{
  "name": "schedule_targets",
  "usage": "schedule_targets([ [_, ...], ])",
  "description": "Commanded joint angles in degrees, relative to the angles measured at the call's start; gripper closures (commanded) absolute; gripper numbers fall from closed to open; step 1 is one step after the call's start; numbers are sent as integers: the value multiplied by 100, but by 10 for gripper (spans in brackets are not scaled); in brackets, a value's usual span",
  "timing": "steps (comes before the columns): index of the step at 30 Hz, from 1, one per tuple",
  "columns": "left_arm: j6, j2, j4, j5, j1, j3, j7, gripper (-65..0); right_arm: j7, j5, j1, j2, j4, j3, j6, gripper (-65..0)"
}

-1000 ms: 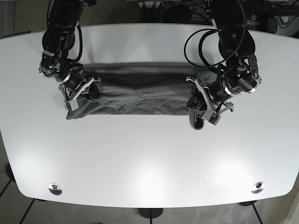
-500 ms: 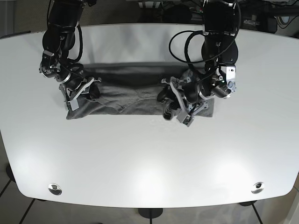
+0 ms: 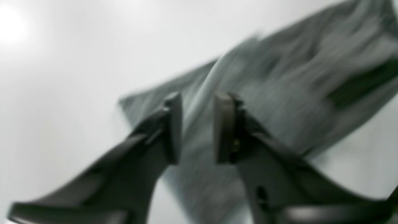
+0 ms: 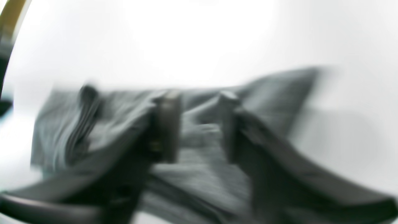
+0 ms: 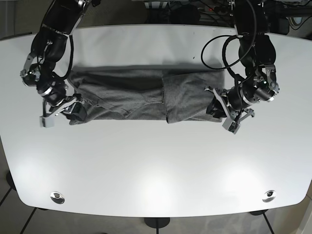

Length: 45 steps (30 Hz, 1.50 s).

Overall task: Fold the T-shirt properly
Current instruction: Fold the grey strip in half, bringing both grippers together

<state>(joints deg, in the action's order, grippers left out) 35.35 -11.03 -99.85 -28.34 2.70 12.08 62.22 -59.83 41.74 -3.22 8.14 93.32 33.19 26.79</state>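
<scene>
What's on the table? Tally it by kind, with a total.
Shirt: 1
Left gripper: 1
Right gripper: 1
Round fittings in the table, near its front corners: 2
Total: 5

A white worktop [image 5: 156, 165] with rounded corners fills the base view, its glossy surface catching soft pools of overhead light in front of both tools. Two round metal fittings [image 5: 57, 197] [image 5: 268, 196] sit near its front corners, well apart from the tools. Beyond the far edge, behind the tools, dark cables and equipment [image 5: 195, 9] crowd the background. Tiled floor [image 5: 9, 204] shows past the front left corner, and dark table feet [image 5: 157, 222] show under the front edge.
</scene>
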Motion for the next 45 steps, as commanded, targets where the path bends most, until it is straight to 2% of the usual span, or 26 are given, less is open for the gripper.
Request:
schedule_targets([
  [1, 302, -97, 29, -107, 25, 221, -134, -60, -113, 367, -104, 61, 79, 351, 7, -447],
  [2, 465, -132, 275, -107, 16, 362, -134, -53, -166, 517, -166, 69, -70, 598, 7, -537],
  [4, 465, -185, 671, -107, -19, 617, -134, -50, -360, 728, -201, 105, -457, 958, 7, -609],
  [6, 465, -203, 1023, -107, -19, 854, -230, -50, -439, 780, -209, 245, -888, 1204, 7, -598],
  [10, 465, -212, 1410, -98, -178, 863, -828, -53, -430, 754, -95, 280, -1407, 1195, 7, -569],
  [12, 465, -212, 1638, -98, -195, 863, -916, -53, -421, 754, 28, 245, -1477, 1178, 7, -569],
  [18, 465, -212, 2060, -98, -160, 863, -942, -53, -43, 754, 300, 228, -1486, 193, 7, -569],
  [22, 465, -212, 2060, -98, -186, 863, -942, -53, -25, 754, 274, 87, -1486, -53, 7, -566],
  [23, 465, -212, 2060, -98, -195, 863, -942, -53, -17, 754, 265, 43, -1486, -53, 7, -544],
  [24, 465, -212, 2060, -98, -195, 863, -942, -53, -17, 754, 230, 43, -1486, -62, 7, -495],
  [25, 465, -212, 2060, -98, -195, 863, -942, -53, -17, 745, 160, 34, -1486, -62, 7, -412],
  [27, 465, -185, 2060, -98, -195, 863, -942, -53, -17, 745, 107, 34, -1494, -79, -2, -187],
  [28, 465, -176, 2060, -98, -195, 863, -942, -53, -17, 745, 98, 43, -1494, -123, -10, -36],
  [29, 465, -168, 2069, -98, -195, 863, -942, -53, -17, 745, 81, 69, -1486, -220, -63, -13],
  [30, 465, -159, 2069, -98, -186, 819, -942, -53, -17, 745, 45, 78, -1451, -308, -213, -27],
  [31, 465, -106, 2069, -98, -169, 713, -942, -53, -17, 754, 45, 78, -1442, -308, -257, -17],
  [33, 465, 8, 2069, -98, -160, 590, -942, -53, -17, 754, 45, 140, -1336, -308, -274, -17],
  [38, 390, 413, 2069, -98, -134, 511, -942, -54, -52, 754, 362, 157, 352, -466, -283, -17],
  [42, 355, 624, 2086, -98, 33, -227, -1171, -54, -52, 780, 467, 148, 1433, -1029, -283, -17],
  [43, 276, 720, 2086, -98, 33, -359, -1303, -54, -52, 789, 476, 105, 1609, -1205, -283, -17],
  [45, -261, 887, 2271, -116, 51, -728, -1584, -54, -52, 763, 467, -27, 1864, -1583, -274, -17],
])
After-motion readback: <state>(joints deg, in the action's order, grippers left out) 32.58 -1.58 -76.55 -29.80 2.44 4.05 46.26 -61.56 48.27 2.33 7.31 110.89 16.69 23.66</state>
